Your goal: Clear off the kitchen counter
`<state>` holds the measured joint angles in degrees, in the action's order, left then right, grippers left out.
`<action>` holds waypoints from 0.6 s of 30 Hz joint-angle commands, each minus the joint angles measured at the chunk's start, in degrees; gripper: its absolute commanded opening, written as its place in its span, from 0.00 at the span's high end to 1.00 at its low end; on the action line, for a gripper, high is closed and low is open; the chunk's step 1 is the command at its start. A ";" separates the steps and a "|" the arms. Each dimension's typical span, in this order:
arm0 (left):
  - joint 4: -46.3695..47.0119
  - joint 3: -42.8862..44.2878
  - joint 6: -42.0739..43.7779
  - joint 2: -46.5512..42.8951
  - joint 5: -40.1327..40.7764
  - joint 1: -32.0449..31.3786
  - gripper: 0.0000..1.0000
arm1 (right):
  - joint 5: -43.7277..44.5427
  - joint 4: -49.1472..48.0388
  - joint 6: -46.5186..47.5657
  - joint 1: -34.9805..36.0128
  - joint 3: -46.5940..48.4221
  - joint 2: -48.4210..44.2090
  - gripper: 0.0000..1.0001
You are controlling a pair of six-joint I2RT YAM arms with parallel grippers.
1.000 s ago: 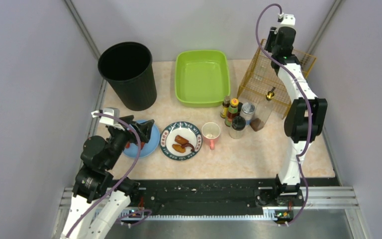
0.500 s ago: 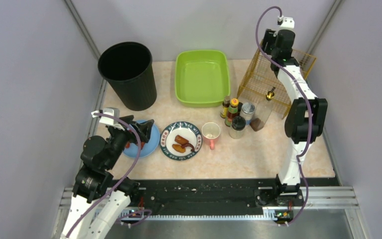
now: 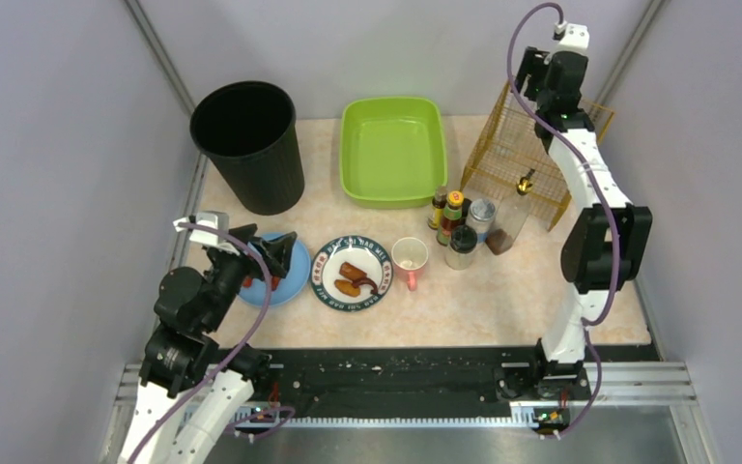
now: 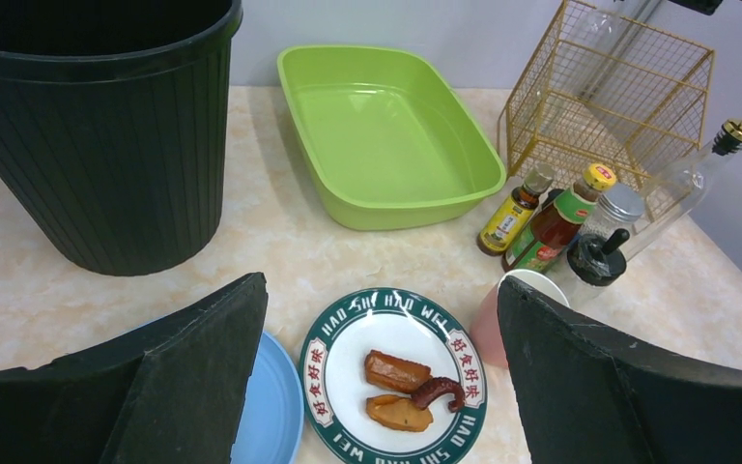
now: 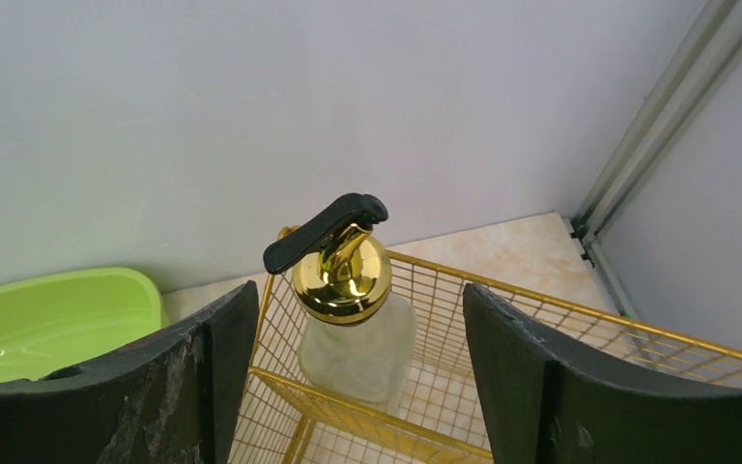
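Note:
The beige kitchen counter (image 3: 464, 300) holds a blue plate (image 3: 293, 280), a green-rimmed plate (image 3: 352, 273) with food pieces, a pink cup (image 3: 410, 261) and a cluster of condiment bottles (image 3: 456, 220). My left gripper (image 3: 272, 249) is open and empty, high over the blue plate (image 4: 269, 416); the food plate (image 4: 393, 377) lies between its jaws in the left wrist view (image 4: 379, 285). My right gripper (image 3: 531, 82) is open, above the gold wire basket (image 3: 531, 155). In the right wrist view (image 5: 359, 290) a gold-capped glass bottle (image 5: 353, 338) stands in the basket below it, untouched.
A black bin (image 3: 248, 145) stands at the back left. A lime-green tub (image 3: 392, 201) sits at the back middle. A tall oil bottle with a gold spout (image 3: 512, 215) stands against the basket's front. A black rail (image 3: 396, 372) runs along the near edge.
My right gripper has risen and drawn back towards the wall above the basket. My left arm has barely moved.

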<state>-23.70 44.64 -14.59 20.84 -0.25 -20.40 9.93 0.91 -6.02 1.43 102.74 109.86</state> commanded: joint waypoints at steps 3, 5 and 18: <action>1.68 -0.05 0.88 -1.86 2.05 0.21 0.07 | 4.24 3.49 -1.56 -0.29 -1.92 -8.07 0.22; 1.65 -0.08 0.99 -2.10 2.25 0.12 0.07 | 4.57 6.80 -2.32 -0.34 -1.16 -9.73 0.20; 1.91 -0.08 0.61 -3.15 1.61 0.10 0.07 | 13.96 10.15 -12.18 0.06 -11.37 -22.63 0.01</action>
<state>-23.64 44.53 -14.44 18.37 1.17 -20.40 19.05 8.67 -11.14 1.45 92.73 91.33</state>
